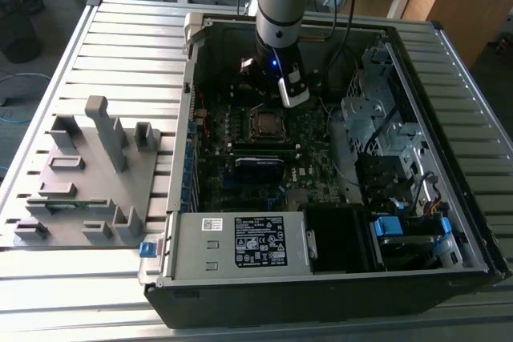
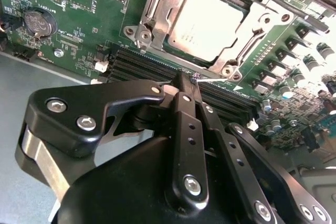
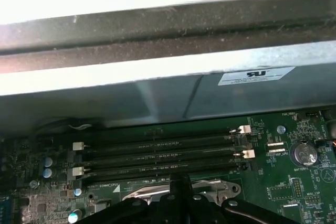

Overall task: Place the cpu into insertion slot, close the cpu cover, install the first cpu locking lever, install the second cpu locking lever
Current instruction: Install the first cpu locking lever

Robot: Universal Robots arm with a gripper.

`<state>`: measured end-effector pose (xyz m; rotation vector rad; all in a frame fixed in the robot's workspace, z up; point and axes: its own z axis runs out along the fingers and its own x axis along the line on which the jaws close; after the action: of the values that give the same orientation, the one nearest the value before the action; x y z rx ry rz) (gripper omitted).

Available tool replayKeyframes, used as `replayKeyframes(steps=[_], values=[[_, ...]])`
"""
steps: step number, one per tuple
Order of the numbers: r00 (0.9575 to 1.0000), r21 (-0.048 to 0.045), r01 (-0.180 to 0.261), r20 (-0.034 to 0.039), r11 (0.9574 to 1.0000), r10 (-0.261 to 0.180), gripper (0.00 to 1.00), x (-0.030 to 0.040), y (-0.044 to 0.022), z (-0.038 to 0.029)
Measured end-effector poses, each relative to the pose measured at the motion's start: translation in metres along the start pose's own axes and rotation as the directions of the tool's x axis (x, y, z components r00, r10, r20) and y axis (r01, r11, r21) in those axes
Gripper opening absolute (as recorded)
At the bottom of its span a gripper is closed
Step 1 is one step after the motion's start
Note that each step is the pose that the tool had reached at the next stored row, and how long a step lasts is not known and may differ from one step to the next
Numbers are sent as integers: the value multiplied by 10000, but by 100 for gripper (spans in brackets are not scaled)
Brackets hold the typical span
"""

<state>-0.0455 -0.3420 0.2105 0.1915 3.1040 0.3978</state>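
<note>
Hand point(image 2: 185, 80) is pinched narrow, fingertips together, nothing visible between them. The cpu point(image 2: 207, 19) sits in the insertion slot point(image 2: 135, 34), just ahead of the fingertips. The cpu cover point(image 2: 160, 11) looks flat over it. The socket's near edge runs parallel to the memory slots point(image 2: 142, 66), crosswise to the fingers. The tips hover about at that edge. I can't tell whether either locking lever is latched.

The cpu point(image 2: 207, 22) lies framed by the cpu cover point(image 2: 152, 14) — memory slots point(image 2: 147, 66) just beside it.
</note>
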Motion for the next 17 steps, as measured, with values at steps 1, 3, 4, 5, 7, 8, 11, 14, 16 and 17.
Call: replayKeyframes(steps=[1, 3, 4, 5, 7, 8, 11, 14, 16, 17], values=[[10000, -1, -15, 4, 10000, 15, 10, -7, 0, 4], [10000, 0, -52, 14, 10000, 52, 10, -27, 1, 11], [10000, -1, -72, 19, 10000, 72, 10, -38, 1, 15], [10000, -1, -89, 24, 10000, 89, 10, -45, 1, 18], [9999, -1, -111, 29, 9999, 111, 10, -49, 1, 22], [9999, -1, -122, 33, 9999, 122, 10, -49, 3, 24], [9999, 0, -145, 39, 9999, 145, 10, -47, 21, 33], [9998, -1, -169, 46, 9999, 169, 10, -44, 43, 45], [9998, 2, -176, 47, 9998, 176, 10, -42, 53, 48], [9998, 1, -181, 52, 9998, 181, 10, -42, 57, 51]])
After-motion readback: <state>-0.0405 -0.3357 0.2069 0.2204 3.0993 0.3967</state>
